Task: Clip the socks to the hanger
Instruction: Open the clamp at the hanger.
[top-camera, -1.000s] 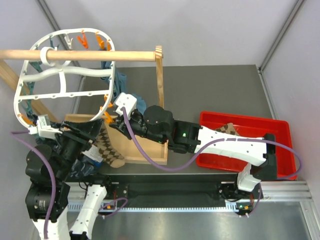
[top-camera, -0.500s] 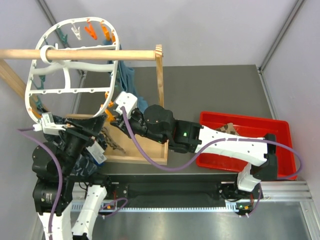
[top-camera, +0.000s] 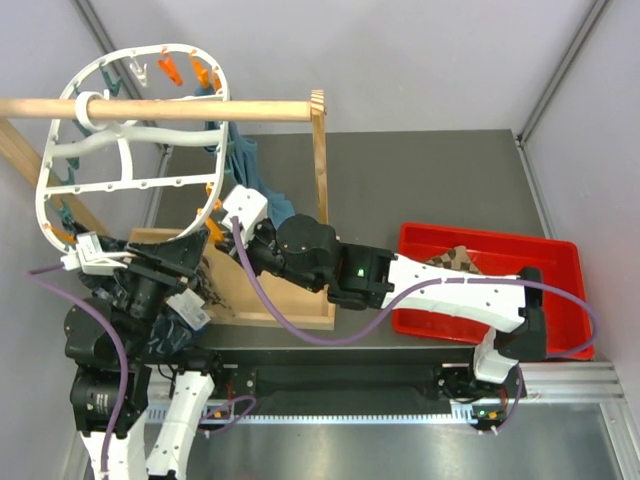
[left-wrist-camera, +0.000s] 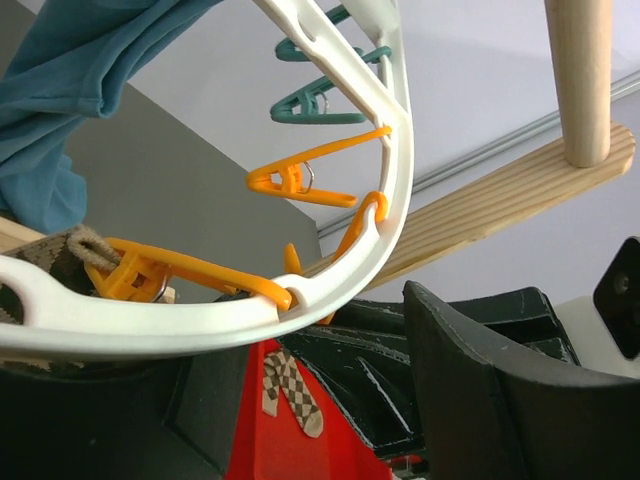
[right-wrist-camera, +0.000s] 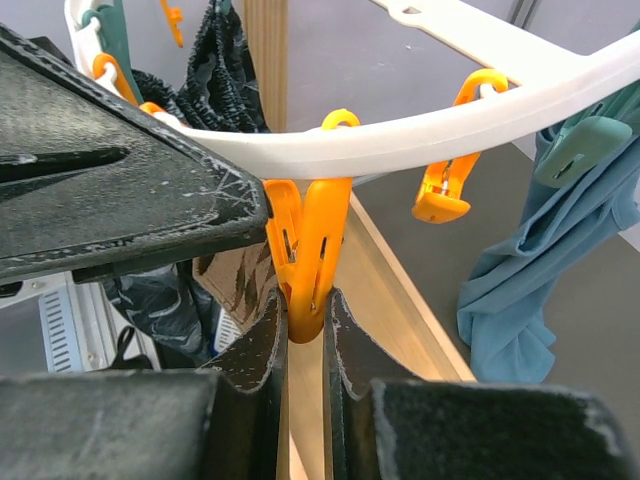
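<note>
Squeezing one orange peg (right-wrist-camera: 310, 240) between the closed-in fingers of the right gripper (right-wrist-camera: 303, 310), low on the near rim of the white hanger (right-wrist-camera: 450, 125). Presumably done to spread the peg's mouth and to steady a frame hung loose on the wooden rod (top-camera: 200, 110); no view of the mouth itself, so open or not cannot be told. Just behind the peg, under a scratched black wedge, probably a finger of the left gripper (top-camera: 188, 272), a patch of argyle sock (right-wrist-camera: 235, 285), offered up to the rim and, by the look of it, already bitten by another orange peg. The left gripper is part open: black fingers at both sides of its own view, the sock's cloth off at the far left edge, not nipped between them. Well apart, in the red tray (top-camera: 565, 275), a second sock (top-camera: 455, 258). Little room here: upright post (top-camera: 320, 150) and base rail (right-wrist-camera: 400, 300) of the stand close on the right, a hanging teal garment (right-wrist-camera: 510, 290) beyond, a neighbouring orange peg (right-wrist-camera: 445, 195) near. Probably best to feed the sock in from the left, in short moves, without letting the peg go.
</note>
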